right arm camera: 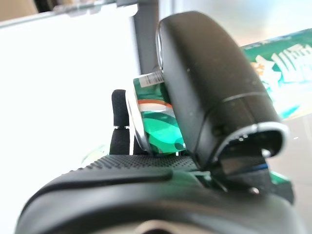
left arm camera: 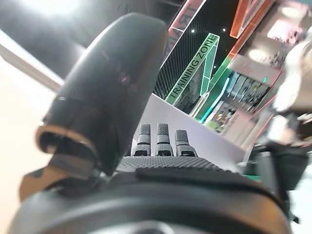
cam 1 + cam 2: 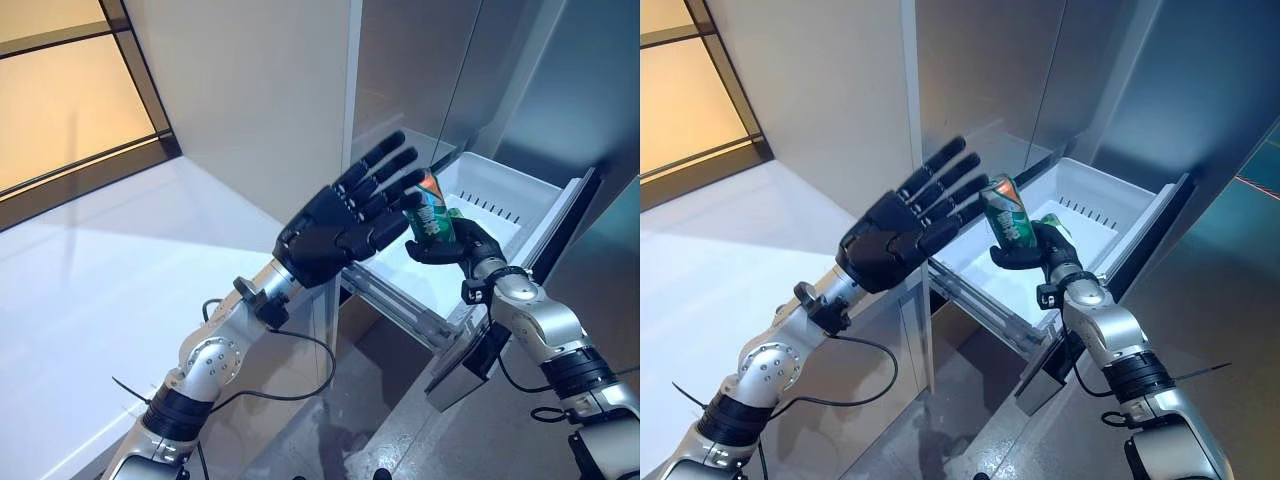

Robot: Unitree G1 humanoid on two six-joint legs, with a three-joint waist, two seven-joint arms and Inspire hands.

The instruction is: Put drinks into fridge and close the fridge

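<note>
1. The left hand point(image 3: 335, 232) is raised beside the drawer's near front corner, its fingers straight and spread, holding nothing; its fingertips reach close to the can.
2. The right hand point(image 3: 1032, 248) has its fingers and thumb curled round a green drink can point(image 3: 1006, 213), which is tilted and held in the air above the drawer.
3. The white fridge drawer point(image 3: 505, 195) stands pulled out beneath the can, with the steel fridge front point(image 3: 420, 60) rising behind it.
4. A pale worktop point(image 3: 110, 260) stretches off on the robot's left.
</note>
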